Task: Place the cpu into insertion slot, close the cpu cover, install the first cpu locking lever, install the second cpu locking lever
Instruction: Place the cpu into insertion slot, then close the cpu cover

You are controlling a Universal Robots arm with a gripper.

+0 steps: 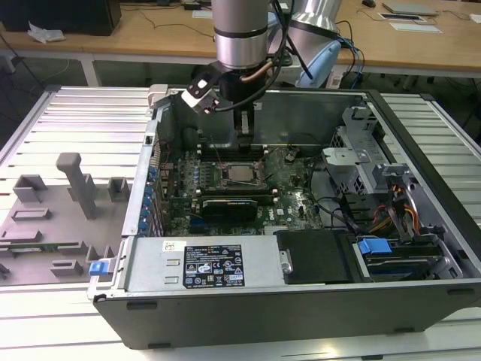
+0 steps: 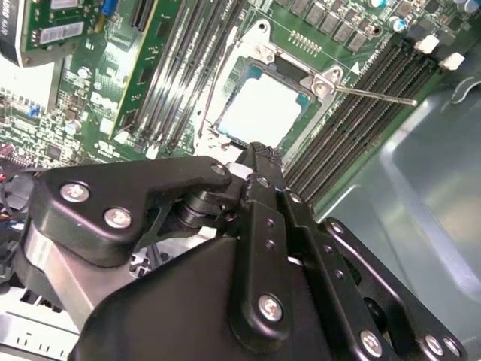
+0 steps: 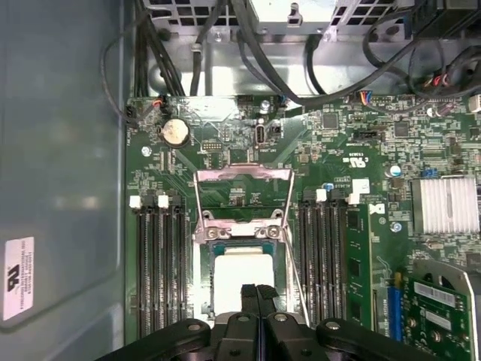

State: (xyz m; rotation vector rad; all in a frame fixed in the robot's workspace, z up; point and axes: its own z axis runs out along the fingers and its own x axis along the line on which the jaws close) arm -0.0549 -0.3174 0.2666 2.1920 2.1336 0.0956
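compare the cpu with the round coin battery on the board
The cpu is square; the coin battery is round. The cpu is the larger. The cpu sits between the two banks of memory slots; the coin battery lies nearer the board's edge. Both are silvery and lie flat on the motherboard.

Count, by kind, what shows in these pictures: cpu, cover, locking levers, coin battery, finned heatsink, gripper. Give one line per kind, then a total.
cpu: 1
cover: 1
levers: 2
coin battery: 1
heatsink: 1
gripper: 1
Total: 7
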